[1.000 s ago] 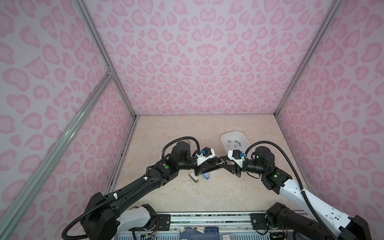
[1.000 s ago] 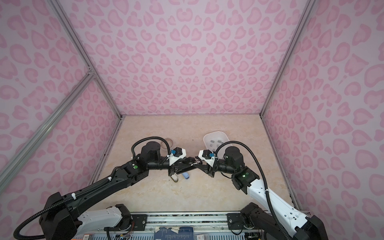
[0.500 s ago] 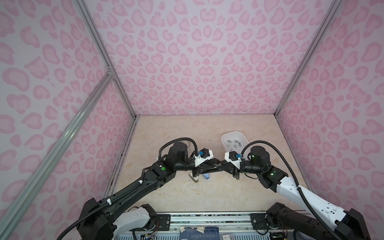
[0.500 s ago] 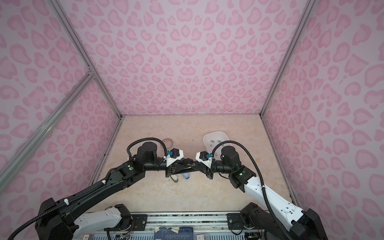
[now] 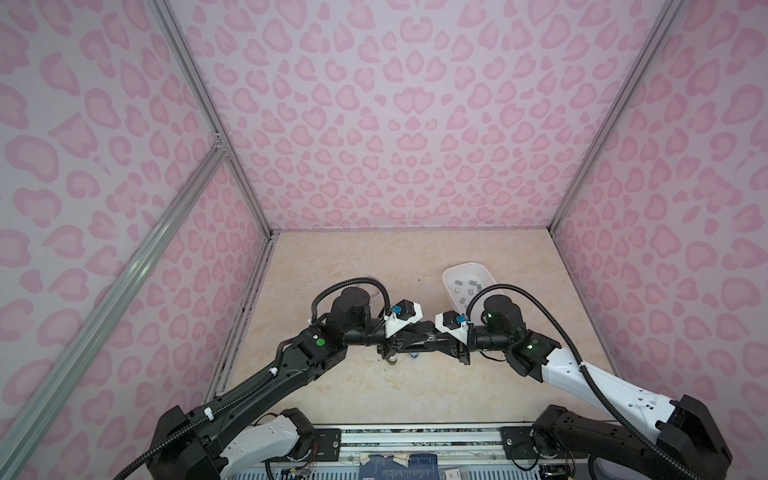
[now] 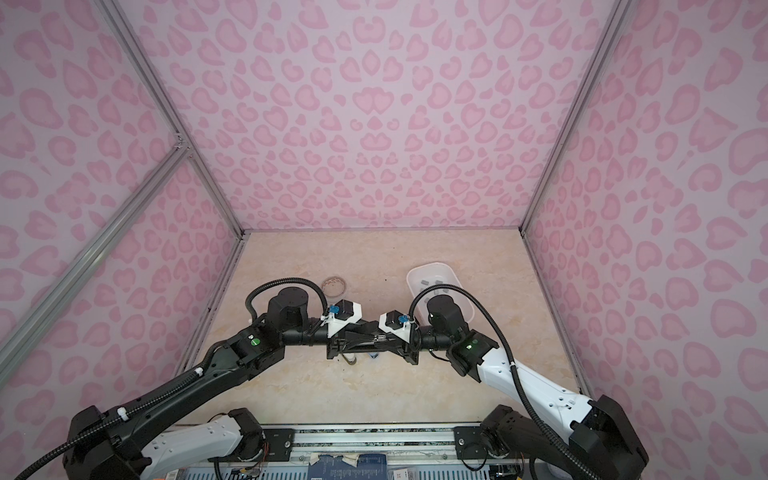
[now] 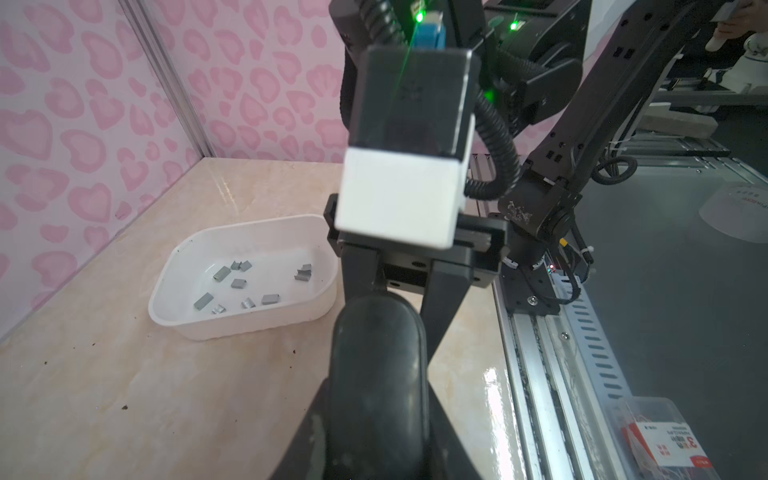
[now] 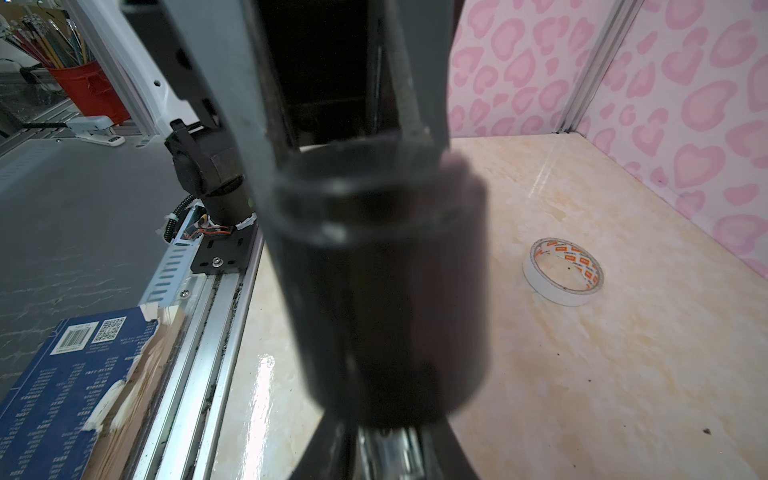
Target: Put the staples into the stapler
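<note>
1. Your two arms meet tip to tip over the beige counter (image 5: 374,399). They are just beside the white plastic tray (image 5: 465,264), on its side nearer the robot's base.
2. Your left hand (image 5: 419,338) is clamped around a black stapler (image 7: 378,365). In the left wrist view, the stapler's rounded black body runs out between that hand's fingers toward the right hand.
3. Your right hand (image 5: 440,341) faces the left one at the stapler's far end. Its fingers (image 7: 446,291) stand a little apart at their roots, but the tips are hidden behind the stapler. This hand is partly open, but you cannot tell whether it has hold of anything.
4. The staples (image 7: 237,283), about ten short grey strips, lie loose and scattered on the floor of the tray.
5. A roll of white tape (image 8: 561,298) lies flat on the counter. It is well apart from the tray, to the tray's left in both top views.
</note>
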Available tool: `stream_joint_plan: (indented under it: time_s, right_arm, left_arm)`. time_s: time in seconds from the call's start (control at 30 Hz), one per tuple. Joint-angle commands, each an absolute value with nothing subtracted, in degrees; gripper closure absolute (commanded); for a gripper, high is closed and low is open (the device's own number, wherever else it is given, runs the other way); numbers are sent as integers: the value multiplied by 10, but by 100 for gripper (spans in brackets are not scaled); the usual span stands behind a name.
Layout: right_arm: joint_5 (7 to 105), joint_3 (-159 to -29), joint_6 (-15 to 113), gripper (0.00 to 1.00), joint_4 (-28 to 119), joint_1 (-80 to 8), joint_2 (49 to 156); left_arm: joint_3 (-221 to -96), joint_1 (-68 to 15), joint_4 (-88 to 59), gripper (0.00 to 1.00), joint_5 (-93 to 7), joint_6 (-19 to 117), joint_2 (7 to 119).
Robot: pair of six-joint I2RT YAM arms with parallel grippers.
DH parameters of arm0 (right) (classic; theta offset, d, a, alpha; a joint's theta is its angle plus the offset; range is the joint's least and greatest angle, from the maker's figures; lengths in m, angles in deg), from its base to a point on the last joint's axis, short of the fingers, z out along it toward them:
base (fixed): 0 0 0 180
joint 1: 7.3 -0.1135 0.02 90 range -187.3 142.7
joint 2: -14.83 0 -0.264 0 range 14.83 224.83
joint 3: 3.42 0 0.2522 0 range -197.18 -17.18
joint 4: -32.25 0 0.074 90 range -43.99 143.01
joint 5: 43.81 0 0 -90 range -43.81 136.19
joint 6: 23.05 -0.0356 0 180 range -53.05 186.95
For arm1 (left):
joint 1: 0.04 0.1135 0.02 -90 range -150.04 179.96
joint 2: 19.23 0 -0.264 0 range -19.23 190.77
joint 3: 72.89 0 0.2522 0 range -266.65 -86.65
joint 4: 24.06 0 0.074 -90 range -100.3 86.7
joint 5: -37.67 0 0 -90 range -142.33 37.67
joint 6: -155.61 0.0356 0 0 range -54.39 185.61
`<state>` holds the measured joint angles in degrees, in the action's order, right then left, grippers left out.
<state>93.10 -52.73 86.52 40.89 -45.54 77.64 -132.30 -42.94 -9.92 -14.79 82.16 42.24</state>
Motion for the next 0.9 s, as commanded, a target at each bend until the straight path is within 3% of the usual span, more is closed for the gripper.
stream_joint_plan:
  time_s: [0.0,0.23,0.63,0.87]
  right_arm:
    - [926,-529,845,70,380,-460,786]
    - [915,-530,829,72,339,-483,803]
    - [891,-524,845,100,368,-474,793]
    - [892,-509,836,100,357,-455,774]
  left_arm:
    - [-1326,-430,-179,96,-122,817,425]
    - [-1324,-430,-179,96,-124,820,425]
    - [-1284,-413,-204,96,-172,840,376]
    - [-1268,-358,-247,96,-182,821,327]
